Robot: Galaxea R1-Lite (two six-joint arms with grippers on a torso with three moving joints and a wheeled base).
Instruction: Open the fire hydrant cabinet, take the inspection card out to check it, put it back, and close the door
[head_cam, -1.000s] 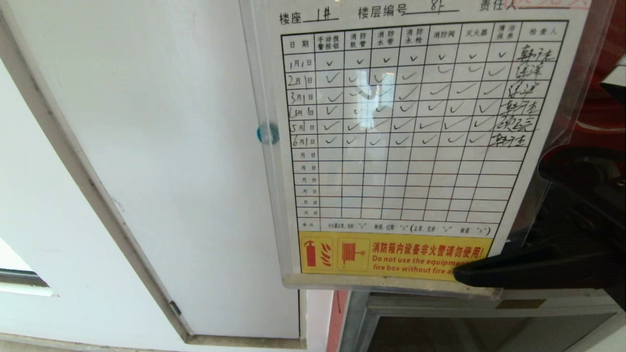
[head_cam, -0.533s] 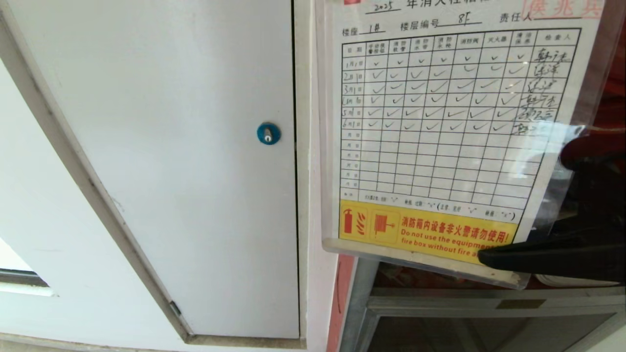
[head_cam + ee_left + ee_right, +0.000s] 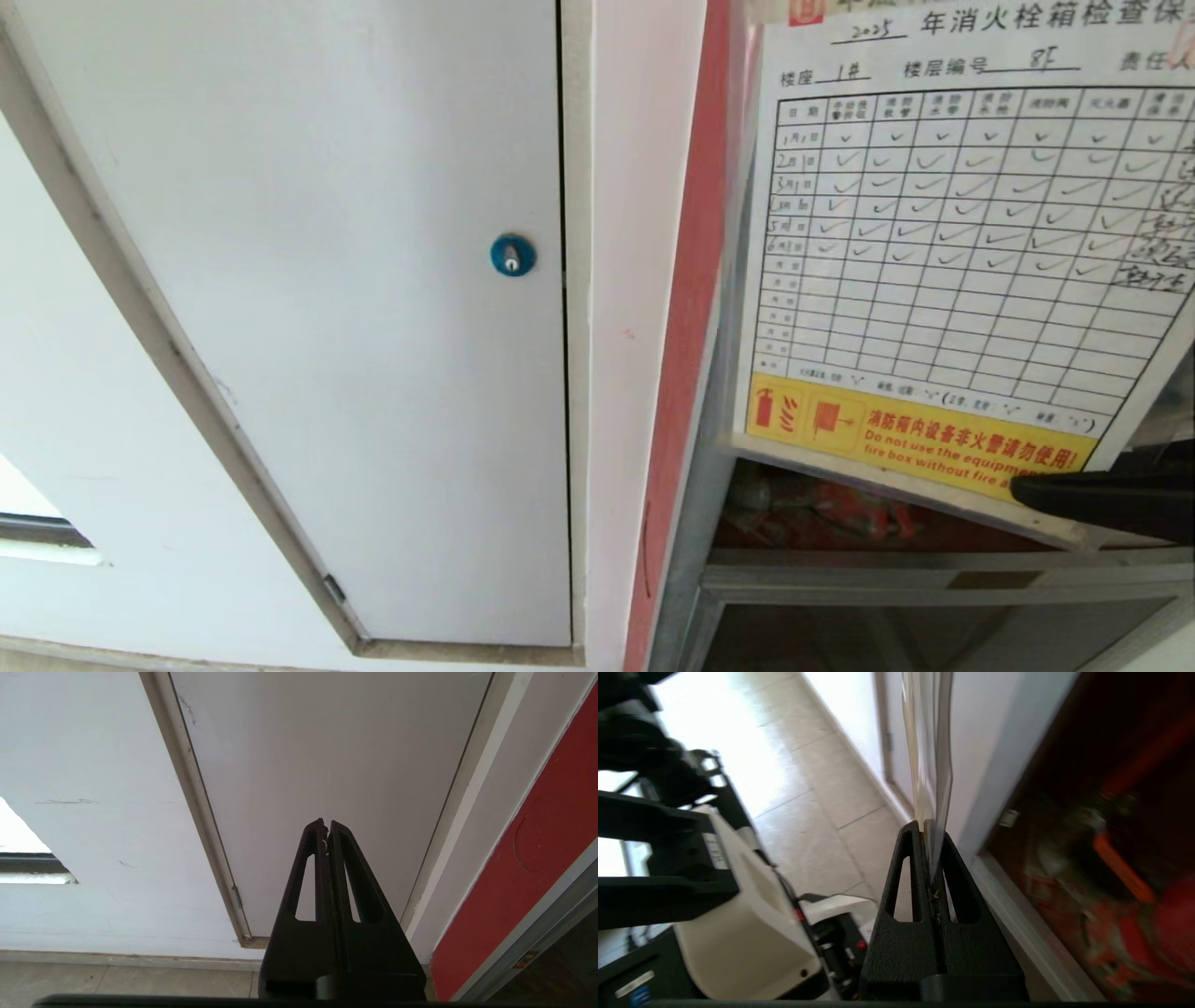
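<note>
We held the inspection card (image 3: pixel 943 271) before the open fire hydrant cabinet (image 3: pixel 691 579), right of the white panel (image 3: pixel 308 280). The right gripper (image 3: pixel 1046 493) pinched its lower right corner, jaws closed. We judged it light, stiff, slippery; grip the edge.

Building corridor, likely office or residential block. Fire hydrant cabinet (image 3: pixel 691 523) recessed in white wall, beside a white service panel (image 3: pixel 327 280) with blue lock (image 3: pixel 513 255); tiled floor (image 3: pixel 822 779) below the cabinet.
</note>
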